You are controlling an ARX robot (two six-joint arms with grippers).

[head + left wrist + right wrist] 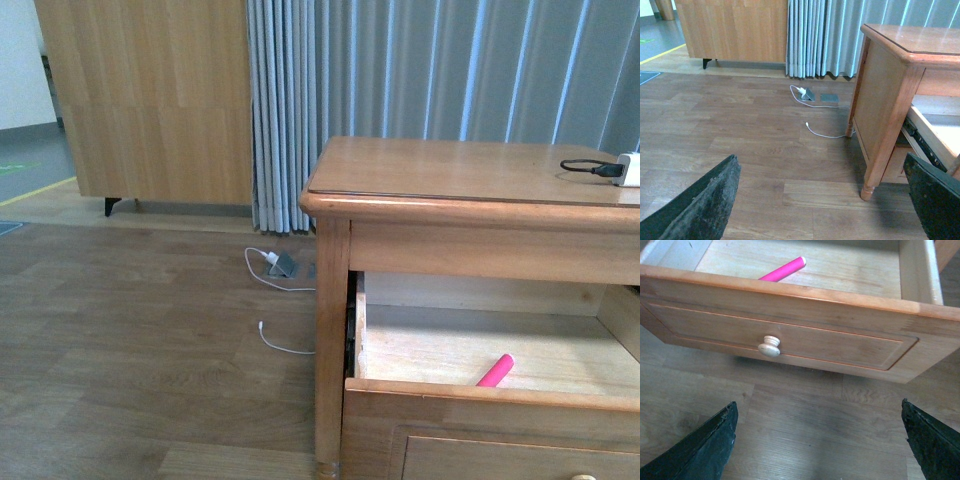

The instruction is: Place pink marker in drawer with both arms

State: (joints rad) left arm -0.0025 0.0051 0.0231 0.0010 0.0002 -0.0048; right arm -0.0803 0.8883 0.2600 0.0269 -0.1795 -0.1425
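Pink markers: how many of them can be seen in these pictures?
1. The bright pink cylindrical marker lies inside the open light-wood drawer, close behind its front wall. More could be hidden behind that wall.

Btm of pink marker (496,370) behind drawer (480,400) front

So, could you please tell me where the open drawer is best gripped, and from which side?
Grip the round knob on the drawer front, coming straight at it from the front, one finger either side. It is the only part standing proud of the flat panel, and the open right gripper faces it.
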